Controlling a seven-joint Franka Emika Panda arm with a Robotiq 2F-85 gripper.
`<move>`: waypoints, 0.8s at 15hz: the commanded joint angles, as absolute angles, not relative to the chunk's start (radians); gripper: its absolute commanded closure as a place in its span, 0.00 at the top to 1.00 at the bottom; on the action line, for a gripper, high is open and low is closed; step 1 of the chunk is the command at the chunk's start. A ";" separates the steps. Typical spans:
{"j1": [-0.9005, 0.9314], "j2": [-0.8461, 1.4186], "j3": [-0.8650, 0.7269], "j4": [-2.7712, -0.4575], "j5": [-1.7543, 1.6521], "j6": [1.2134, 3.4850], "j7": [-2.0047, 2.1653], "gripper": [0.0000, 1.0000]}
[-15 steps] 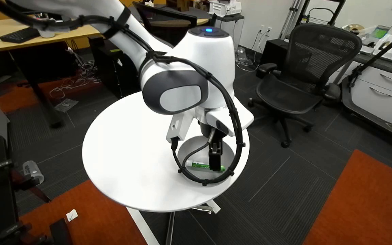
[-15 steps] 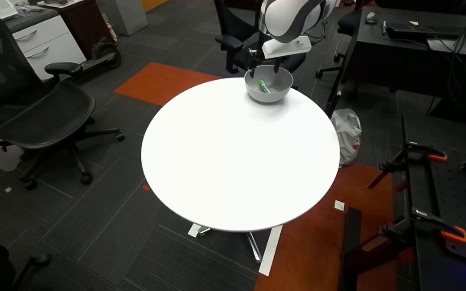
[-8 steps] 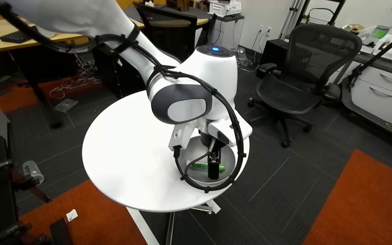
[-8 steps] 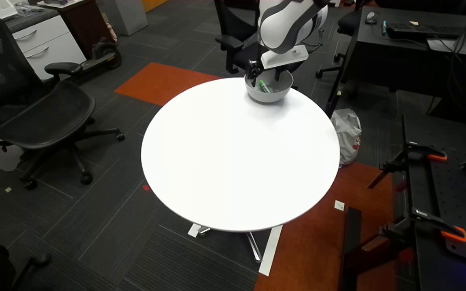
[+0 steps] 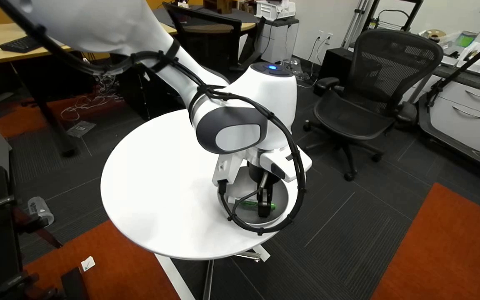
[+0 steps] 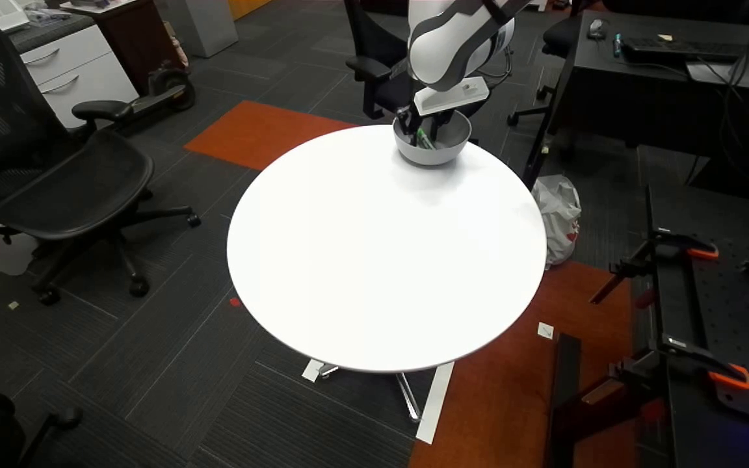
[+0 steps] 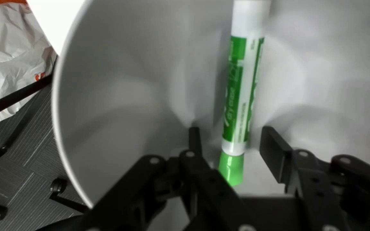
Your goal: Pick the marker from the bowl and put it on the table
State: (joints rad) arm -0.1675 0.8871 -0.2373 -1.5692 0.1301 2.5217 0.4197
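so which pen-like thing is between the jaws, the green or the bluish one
The green-labelled marker in the bowl: its bright green end lies between the open jaws. The bluish stick lies on the dark desk, beside the keyboard.

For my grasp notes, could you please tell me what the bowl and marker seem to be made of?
The bowl looks like semi-glossy plastic or metal: its smooth inside shows soft reflections. The marker is probably smooth plastic, given its straight printed barrel and faintly shiny green end.
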 commanded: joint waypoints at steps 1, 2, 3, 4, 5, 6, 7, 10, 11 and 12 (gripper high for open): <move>-0.155 0.908 -0.257 -1.523 0.124 2.478 0.447 0.19; -0.152 0.906 -0.260 -1.527 0.123 2.484 0.450 0.12; -0.148 0.898 -0.264 -1.537 0.121 2.491 0.454 0.04; -0.141 0.882 -0.271 -1.557 0.118 2.505 0.458 0.00; -0.132 0.869 -0.279 -1.574 0.114 2.518 0.464 0.03; -0.121 0.848 -0.288 -1.600 0.110 2.535 0.468 0.05; -0.105 0.822 -0.302 -1.634 0.103 2.562 0.475 0.05; -0.053 0.738 -0.337 -1.744 0.080 2.647 0.475 0.05; -0.032 0.708 -0.350 -1.783 0.071 2.678 0.475 0.05; -0.010 0.672 -0.364 -1.833 0.057 2.716 0.472 0.05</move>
